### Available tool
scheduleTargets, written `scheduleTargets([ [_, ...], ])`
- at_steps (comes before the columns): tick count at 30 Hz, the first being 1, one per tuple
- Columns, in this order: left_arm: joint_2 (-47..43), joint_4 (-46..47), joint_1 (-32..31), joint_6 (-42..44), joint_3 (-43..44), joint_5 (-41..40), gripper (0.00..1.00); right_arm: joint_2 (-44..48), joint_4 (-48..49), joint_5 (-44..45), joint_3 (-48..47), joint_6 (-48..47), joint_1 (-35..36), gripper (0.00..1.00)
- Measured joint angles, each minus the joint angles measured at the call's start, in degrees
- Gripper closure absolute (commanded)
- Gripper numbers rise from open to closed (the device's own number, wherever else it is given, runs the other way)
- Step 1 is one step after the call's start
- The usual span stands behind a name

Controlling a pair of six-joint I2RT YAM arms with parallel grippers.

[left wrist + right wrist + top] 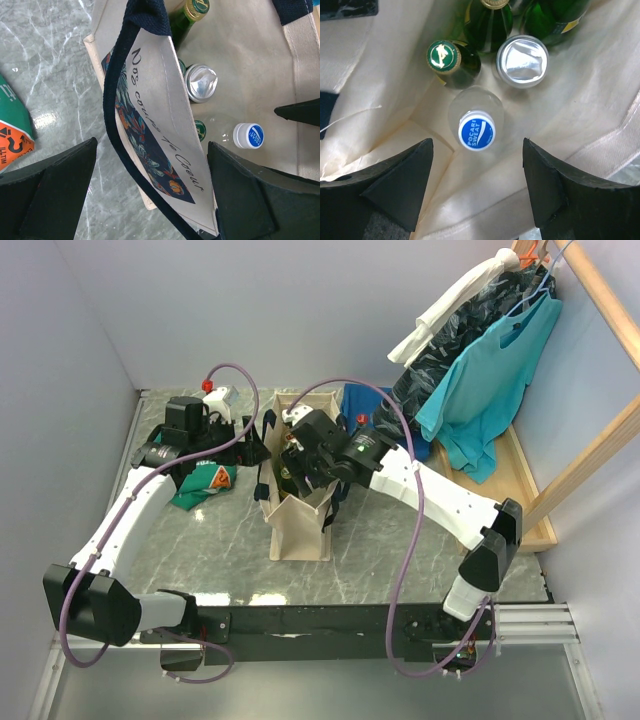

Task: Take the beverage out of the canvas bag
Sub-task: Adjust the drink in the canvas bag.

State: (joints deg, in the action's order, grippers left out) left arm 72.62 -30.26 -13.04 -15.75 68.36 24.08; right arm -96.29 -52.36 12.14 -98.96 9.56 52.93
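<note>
Student: Which step?
Tutor: Approach — left gripper [152,170], jaws open, straddles one wall of the canvas bag [155,100]; right gripper [477,155], jaws open, hovers over the blue-capped bottle [476,131] standing inside.
Student: Next?
Tutor: Likely descend, close on its neck — lift straight.

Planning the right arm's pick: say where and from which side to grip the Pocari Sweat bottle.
Pinch just under the blue cap, coming straight down. The Pocari Sweat bottle stands upright in the canvas bag, with a green bottle and a can close beside it; walls block its sides.
</note>
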Motion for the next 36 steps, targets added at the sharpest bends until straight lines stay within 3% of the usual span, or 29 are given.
scheduleTargets([
  [18, 0.4, 0.0, 0.0, 0.0, 0.0, -0.1, 0.03, 2.6, 0.1, -4.8, 2.0, 0.5, 0.0, 0.22],
  [36, 0.4, 0.0, 0.0, 0.0, 0.0, -1.5, 0.03, -0.6, 0.8, -6.3, 1.9, 0.5, -0.1, 0.27],
])
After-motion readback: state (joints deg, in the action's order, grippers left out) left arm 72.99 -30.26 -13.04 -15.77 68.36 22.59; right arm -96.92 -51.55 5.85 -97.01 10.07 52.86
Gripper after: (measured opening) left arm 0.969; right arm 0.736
